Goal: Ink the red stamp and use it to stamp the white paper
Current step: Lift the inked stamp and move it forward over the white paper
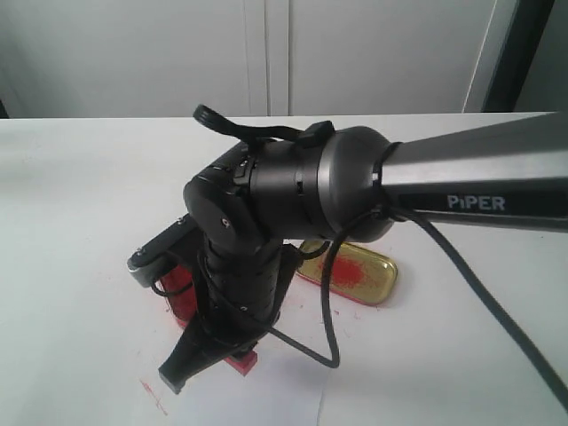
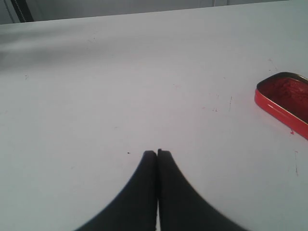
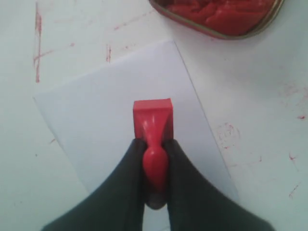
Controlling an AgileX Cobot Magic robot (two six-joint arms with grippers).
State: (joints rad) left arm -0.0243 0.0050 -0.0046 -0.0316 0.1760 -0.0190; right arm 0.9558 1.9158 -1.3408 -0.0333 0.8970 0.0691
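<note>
My right gripper (image 3: 154,144) is shut on the knob handle of the red stamp (image 3: 153,118). The stamp's square base is over the middle of the white paper (image 3: 96,125); whether it presses on the sheet or hangs just above it, I cannot tell. In the exterior view the right arm covers most of the scene; only a corner of the red stamp (image 1: 240,362) shows under the right gripper (image 1: 217,351), over the white paper (image 1: 288,399). My left gripper (image 2: 157,154) is shut on nothing above bare table.
The tin of red ink paste (image 3: 219,14) lies just beyond the paper's far corner, also seen as the ink tin (image 2: 284,101) and half hidden (image 1: 177,288). A gold tin lid (image 1: 355,271) with a red smear lies to the right. Red ink marks (image 3: 37,43) dot the table.
</note>
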